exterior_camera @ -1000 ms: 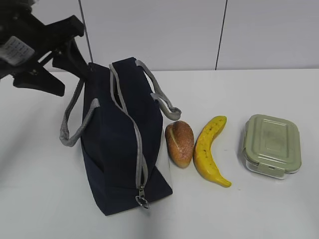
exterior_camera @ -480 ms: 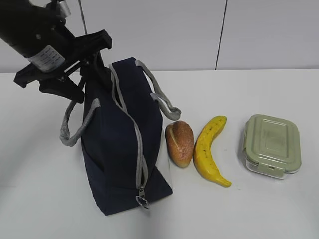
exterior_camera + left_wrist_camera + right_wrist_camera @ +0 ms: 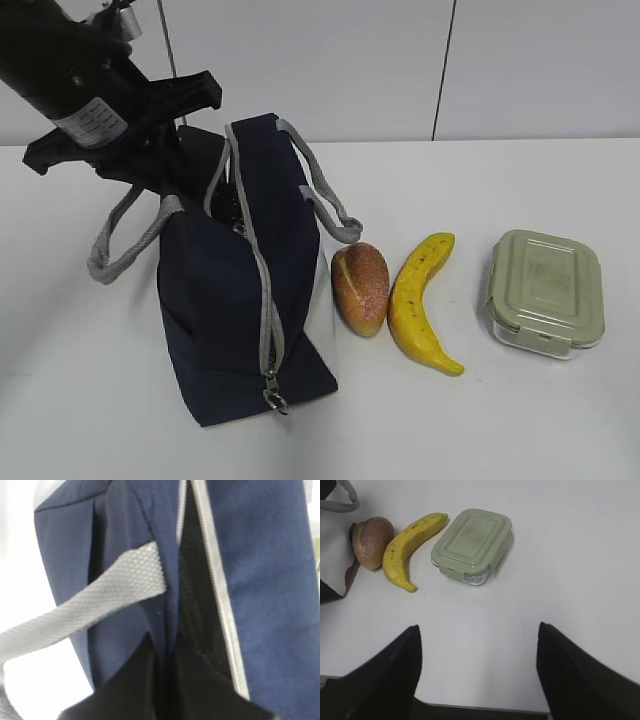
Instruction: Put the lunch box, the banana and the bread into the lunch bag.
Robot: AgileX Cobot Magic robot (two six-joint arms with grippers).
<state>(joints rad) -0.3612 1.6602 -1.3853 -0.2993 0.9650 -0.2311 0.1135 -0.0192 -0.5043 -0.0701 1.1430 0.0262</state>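
White desk (image 3: pixel 520 420): large boxy navy-blue fabric lunch bag (image 3: pixel 235 310) had just been tugged leftward by left fingers (image 3: pixel 170 150), grip state hidden, mouth gaping wider than half a second before; right fingers (image 3: pixel 477 675) wide, empty; food unpacked beside it.

lunch bag (image 3: pixel 240 300): matt navy cloth, grey woven webbing handles (image 3: pixel 100 597), metal ring pull (image 3: pixel 274 402) | lunch box (image 3: pixel 546 290): clear glossy base, matt sage plastic lid | banana (image 3: pixel 420 300): smooth yellow skin | bread (image 3: pixel 361 287): rough speckled crust | worktop (image 3: pixel 500 420): smooth white, slight sheen
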